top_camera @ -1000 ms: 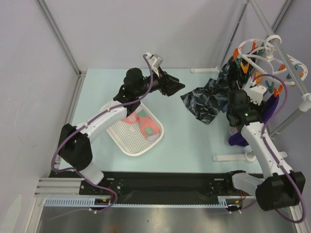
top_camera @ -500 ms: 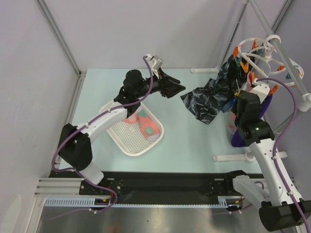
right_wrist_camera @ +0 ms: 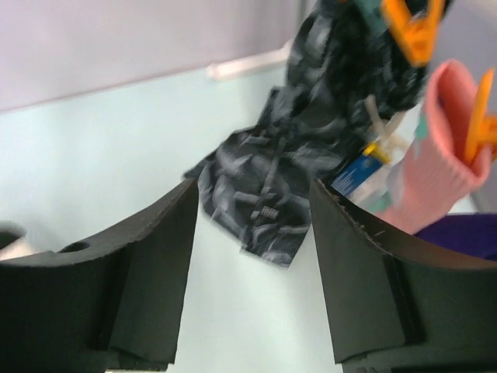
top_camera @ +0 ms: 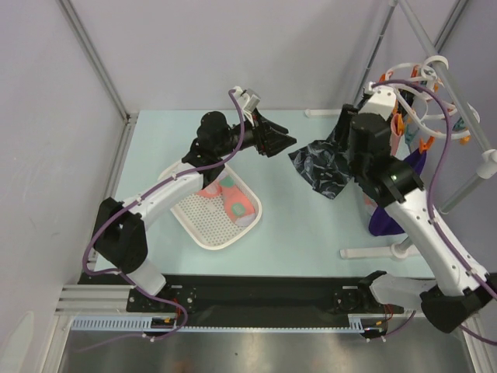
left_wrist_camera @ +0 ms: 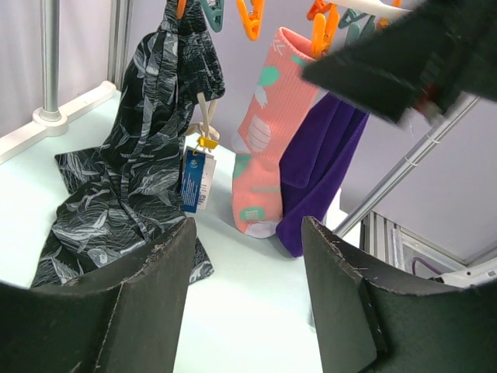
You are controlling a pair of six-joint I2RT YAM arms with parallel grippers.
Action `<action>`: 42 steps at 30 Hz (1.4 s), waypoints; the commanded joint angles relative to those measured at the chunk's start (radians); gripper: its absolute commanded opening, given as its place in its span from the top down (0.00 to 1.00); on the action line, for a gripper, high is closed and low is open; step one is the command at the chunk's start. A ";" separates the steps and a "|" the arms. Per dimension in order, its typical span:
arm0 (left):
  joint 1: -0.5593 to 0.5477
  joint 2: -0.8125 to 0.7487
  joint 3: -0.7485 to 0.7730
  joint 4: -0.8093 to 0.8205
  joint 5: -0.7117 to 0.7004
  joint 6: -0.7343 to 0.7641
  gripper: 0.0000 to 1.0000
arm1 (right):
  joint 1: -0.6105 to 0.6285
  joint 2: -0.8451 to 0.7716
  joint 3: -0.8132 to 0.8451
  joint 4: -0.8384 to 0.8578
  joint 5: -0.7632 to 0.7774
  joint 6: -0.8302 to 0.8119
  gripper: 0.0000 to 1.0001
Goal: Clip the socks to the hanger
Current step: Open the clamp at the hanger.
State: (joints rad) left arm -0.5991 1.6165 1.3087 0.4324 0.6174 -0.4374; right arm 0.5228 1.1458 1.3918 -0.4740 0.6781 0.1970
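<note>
1. The pale table (top_camera: 311, 233) carries the things in front of both arms.
2. The white ring hanger (top_camera: 435, 62) hangs at the far right, above the table's edge.
3. A dark patterned cloth (top_camera: 322, 167) hangs from the hanger, and its lower end lies on the table.
4. A purple garment (left_wrist_camera: 318, 171) hangs just beside it.
5. A white tray (top_camera: 198, 214) sits on the left part of the table.
6. The left gripper (left_wrist_camera: 247, 233) is released, with nothing between its fingers, and faces the hanger.
7. The right gripper (right_wrist_camera: 252, 194), near the hanger, is also released and holds nothing.
8. One pink sock (left_wrist_camera: 260, 148) hangs from an orange peg (left_wrist_camera: 320, 31) between the cloth and the garment.
9. More socks (top_camera: 237, 200) lie in the tray.
</note>
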 commanded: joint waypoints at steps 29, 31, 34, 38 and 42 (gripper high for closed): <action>0.016 -0.001 -0.002 0.065 0.056 -0.017 0.36 | -0.248 0.330 0.246 0.163 0.164 -0.202 0.34; 0.015 -0.003 -0.005 0.066 0.058 -0.017 0.36 | -0.253 0.339 0.251 0.164 0.167 -0.202 0.35; 0.018 -0.001 -0.006 0.069 0.061 -0.018 0.36 | -0.259 0.353 0.254 0.173 0.170 -0.202 0.37; 0.021 -0.001 -0.008 0.071 0.064 -0.020 0.36 | -0.264 0.364 0.259 0.163 0.172 -0.185 0.39; 0.024 -0.001 -0.014 0.077 0.065 -0.023 0.36 | -0.271 0.365 0.257 0.176 0.173 -0.186 0.42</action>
State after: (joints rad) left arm -0.5877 1.6173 1.3041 0.4561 0.6594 -0.4480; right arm 0.2592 1.5135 1.6127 -0.3210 0.8478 0.0006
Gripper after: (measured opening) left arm 0.640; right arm 0.592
